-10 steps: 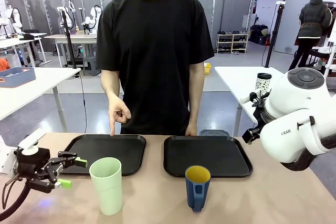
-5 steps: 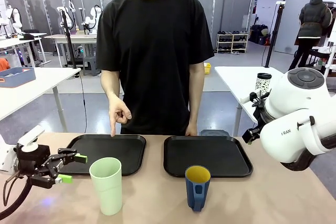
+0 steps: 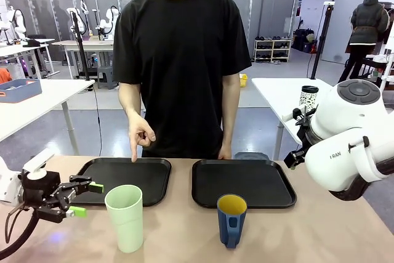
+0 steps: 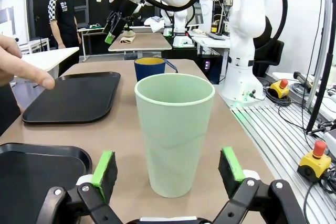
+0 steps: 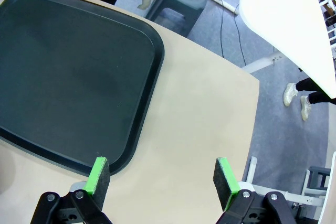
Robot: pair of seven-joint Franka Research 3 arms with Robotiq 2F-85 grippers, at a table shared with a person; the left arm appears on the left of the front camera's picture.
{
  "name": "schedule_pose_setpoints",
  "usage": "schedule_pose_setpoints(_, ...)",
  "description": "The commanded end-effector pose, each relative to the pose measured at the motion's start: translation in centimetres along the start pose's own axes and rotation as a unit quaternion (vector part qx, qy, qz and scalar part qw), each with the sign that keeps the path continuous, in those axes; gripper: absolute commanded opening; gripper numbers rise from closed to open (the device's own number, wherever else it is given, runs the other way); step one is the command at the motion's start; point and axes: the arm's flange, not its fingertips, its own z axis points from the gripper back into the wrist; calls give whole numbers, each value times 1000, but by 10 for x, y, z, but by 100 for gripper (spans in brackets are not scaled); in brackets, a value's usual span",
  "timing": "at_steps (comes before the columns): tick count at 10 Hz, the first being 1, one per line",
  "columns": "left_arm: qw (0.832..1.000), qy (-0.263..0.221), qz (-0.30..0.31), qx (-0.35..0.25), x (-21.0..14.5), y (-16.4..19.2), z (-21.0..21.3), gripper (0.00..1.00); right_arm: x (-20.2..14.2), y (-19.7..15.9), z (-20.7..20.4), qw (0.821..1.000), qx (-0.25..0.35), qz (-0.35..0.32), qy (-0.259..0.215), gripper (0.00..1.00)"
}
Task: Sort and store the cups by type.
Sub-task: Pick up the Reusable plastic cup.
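Tan table (image 3: 184,235) is set with black trays (image 3: 123,177) along its far edge. Near the front edge, the tall mint tumbler (image 3: 125,218) could be toppled if clipped off-centre by a finger; the blue mug (image 3: 231,220) is placed nearby. The left hand (image 3: 86,199) is held wide open beside the tumbler, nothing touched; the right hand (image 5: 163,177) is released, empty

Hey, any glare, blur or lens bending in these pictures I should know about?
Front view: sharp, evenly lit, soft sheen on the right tray, a faint bluish glow on the table near the left gripper. Left wrist view: the green tumbler is crisp, background lines bow toward the edges. Right wrist view: no glare, slight wide-angle stretch.
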Motion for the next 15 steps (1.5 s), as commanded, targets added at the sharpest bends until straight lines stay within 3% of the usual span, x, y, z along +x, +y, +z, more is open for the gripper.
schedule_pose_setpoints(1, 1000, 12, 2, -4, -9, 7, -15, 100, 1, 0, -1, 1000, 1, 0, -1, 100)
schedule_pose_setpoints(15, 999, -10, -2, -45, -51, 9, -81, 100, 1, 0, -1, 1000, 1, 0, -1, 100)
